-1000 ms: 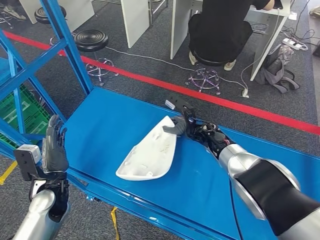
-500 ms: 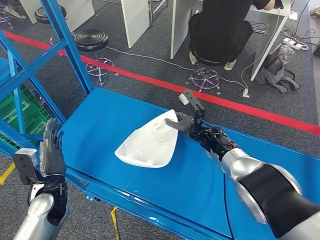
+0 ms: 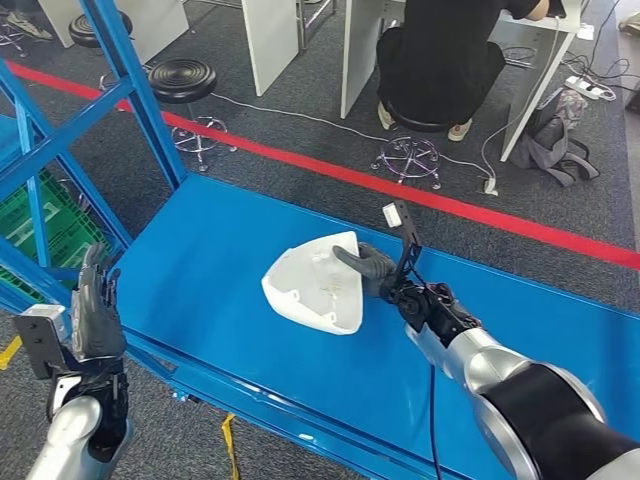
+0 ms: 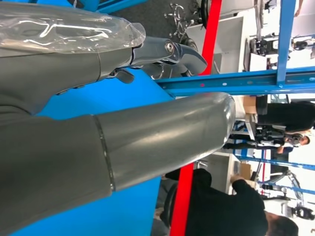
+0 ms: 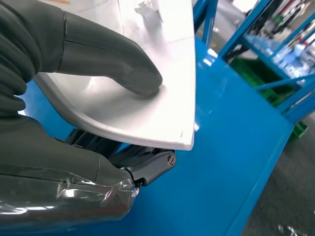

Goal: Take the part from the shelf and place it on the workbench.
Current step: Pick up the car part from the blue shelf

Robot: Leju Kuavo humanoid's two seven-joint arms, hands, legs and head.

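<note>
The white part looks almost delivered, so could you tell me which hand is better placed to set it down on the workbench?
The right hand. It already grips the white part by its edge over the blue workbench. The left hand is empty, off the bench's near corner.

Grey carpet floor (image 3: 287,140) with red tape line (image 3: 483,212), black stool (image 3: 183,80), white desks (image 3: 268,40).

Occlusions, current frame

My right hand (image 3: 375,268) fingers sit under the part (image 3: 317,282), unseen from the head; the seated person (image 3: 441,60) is cut by the frame top.
</note>
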